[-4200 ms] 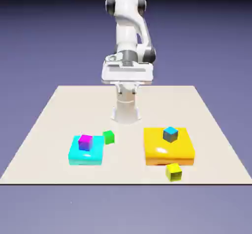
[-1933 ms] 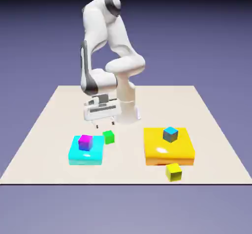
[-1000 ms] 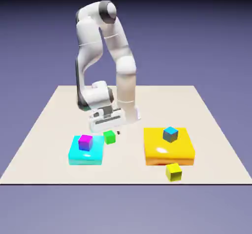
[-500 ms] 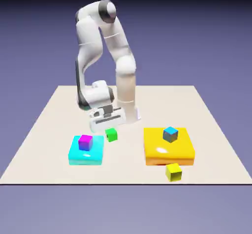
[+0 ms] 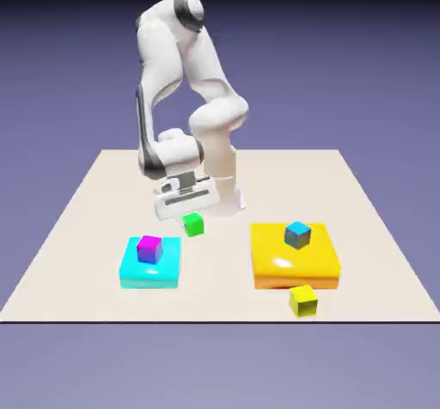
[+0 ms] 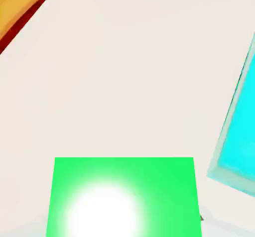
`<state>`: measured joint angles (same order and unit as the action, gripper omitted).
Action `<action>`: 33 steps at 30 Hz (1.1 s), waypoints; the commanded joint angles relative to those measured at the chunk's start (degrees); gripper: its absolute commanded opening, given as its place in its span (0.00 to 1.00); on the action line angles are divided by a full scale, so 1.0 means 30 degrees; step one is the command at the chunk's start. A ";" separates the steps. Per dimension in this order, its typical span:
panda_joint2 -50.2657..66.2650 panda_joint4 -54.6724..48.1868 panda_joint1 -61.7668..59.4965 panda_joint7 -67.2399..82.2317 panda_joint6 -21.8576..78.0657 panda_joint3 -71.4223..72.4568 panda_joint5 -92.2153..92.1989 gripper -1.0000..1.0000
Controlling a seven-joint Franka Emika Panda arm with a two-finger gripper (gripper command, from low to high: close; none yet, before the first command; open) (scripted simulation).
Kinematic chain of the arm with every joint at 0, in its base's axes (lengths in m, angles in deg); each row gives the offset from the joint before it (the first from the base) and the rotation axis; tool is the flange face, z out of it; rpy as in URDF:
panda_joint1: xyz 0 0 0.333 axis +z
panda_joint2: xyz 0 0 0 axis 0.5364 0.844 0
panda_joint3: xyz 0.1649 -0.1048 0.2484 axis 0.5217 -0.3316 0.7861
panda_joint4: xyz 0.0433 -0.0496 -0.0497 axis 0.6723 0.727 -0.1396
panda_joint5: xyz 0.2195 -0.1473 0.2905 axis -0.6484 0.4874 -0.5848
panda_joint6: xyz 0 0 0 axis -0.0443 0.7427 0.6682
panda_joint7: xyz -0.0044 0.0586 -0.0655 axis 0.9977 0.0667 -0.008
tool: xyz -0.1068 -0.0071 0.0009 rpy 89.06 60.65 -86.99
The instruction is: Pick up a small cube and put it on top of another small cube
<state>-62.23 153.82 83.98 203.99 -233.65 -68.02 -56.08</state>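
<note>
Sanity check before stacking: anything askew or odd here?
Nothing stands out. Green cube is held in the jaws; magenta cube sits on the cyan block, blue cube on the orange one.

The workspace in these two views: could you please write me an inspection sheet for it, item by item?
Surface: pale beige tabletop, no spills seen.
Job's things: small bright green cube, held by the gripper, not stacked on another cube.
Other cubes: small magenta cube on the flat cyan block; small blue cube on the flat orange-yellow block; small yellow cube in front of that block, near the table's front edge.
Clutter: nothing seen beyond these blocks and cubes.
Gripper: two-finger gripper, shut on the green cube, which hides its fingertips in the hand view.
Cables: nothing seen.
Surroundings: plain blue-violet backdrop.
</note>
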 commanded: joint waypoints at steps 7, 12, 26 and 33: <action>-0.0189 0.0220 -0.2874 -0.1506 -0.0258 0.3353 0.1938 0.00; 0.0476 -0.0994 -0.1927 -0.2966 0.2389 0.4533 0.6091 0.00; 0.2341 -0.4394 0.0725 -0.7057 0.9799 0.7836 1.7719 0.00; 0.3273 -0.6094 0.2051 -0.9102 1.3504 0.9488 2.3533 0.00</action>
<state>-52.41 135.54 90.13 176.60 -193.11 -39.56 14.63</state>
